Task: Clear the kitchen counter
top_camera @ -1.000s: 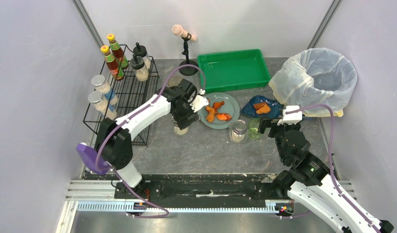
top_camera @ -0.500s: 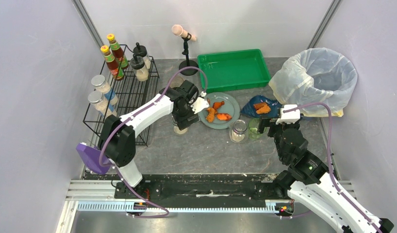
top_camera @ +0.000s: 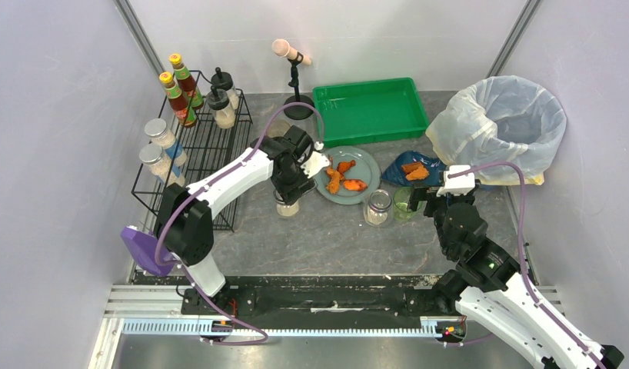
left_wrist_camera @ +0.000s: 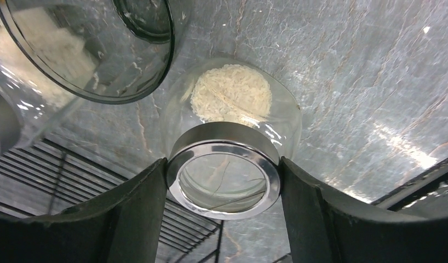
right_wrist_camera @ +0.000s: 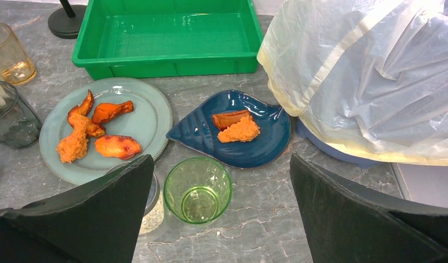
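Observation:
The kitchen counter (top_camera: pixel 327 238) is a dark grey stone-look surface. On it, left of the grey plate, stands a glass jar (left_wrist_camera: pixel 233 98) of white grains with a metal lid. My left gripper (left_wrist_camera: pixel 222 164) reaches down over this jar (top_camera: pixel 287 206), and both fingers press against the lid's rim. My right gripper (right_wrist_camera: pixel 219 164) hangs open above a green glass (right_wrist_camera: pixel 197 190), with nothing between its fingers. In the top view the right gripper (top_camera: pixel 419 198) sits just right of the green glass (top_camera: pixel 404 202).
A grey plate (top_camera: pixel 365 165) holds fried chicken pieces. A blue dish (top_camera: pixel 396 173) of food lies beside it. Another jar (top_camera: pixel 378 206) stands by the green glass. Behind are a green tray (top_camera: pixel 369 110), a bagged bin (top_camera: pixel 500 123), a wire rack (top_camera: pixel 200 154) with bottles, and a stand (top_camera: pixel 296 108).
The left gripper's fingers have closed in onto the jar's lid. The right arm shifted slightly and then held still.

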`<state>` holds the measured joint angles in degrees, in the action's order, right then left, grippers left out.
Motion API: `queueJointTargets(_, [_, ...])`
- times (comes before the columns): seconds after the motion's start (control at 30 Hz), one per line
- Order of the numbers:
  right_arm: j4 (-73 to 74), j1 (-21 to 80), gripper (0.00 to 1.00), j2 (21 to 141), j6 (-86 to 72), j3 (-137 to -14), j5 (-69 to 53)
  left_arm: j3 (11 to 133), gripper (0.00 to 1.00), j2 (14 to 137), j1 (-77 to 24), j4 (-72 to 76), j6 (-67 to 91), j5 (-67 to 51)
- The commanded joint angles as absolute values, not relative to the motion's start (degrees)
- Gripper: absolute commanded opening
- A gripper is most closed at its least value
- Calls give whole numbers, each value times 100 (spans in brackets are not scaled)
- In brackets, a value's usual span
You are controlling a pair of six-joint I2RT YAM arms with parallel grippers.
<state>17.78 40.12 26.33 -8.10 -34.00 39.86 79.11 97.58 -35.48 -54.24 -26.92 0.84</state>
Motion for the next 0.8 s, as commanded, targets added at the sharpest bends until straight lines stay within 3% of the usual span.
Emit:
queueJointTargets(0.0, [1591, 3996, 98, 2672, -758, -3650, 3966, 8244, 43, 9485, -3571, -5529, -1346, 224])
queueJointTargets(0.2, [1525, 3999, 98, 2716, -790, -3604, 3905, 8144, 31, 9155, -3568, -5454, 432, 658])
queueJointTargets(0.43, [1420, 3999, 98, 2797, -792, -3593, 3773, 8502, 3, 8752, -3564, -5640, 1365, 1523])
queueJointTargets(0.77, [1412, 3999, 98, 2754, -800, -3569, 3745, 10706, 2, 9087, -3376, -7246, 1687, 1920])
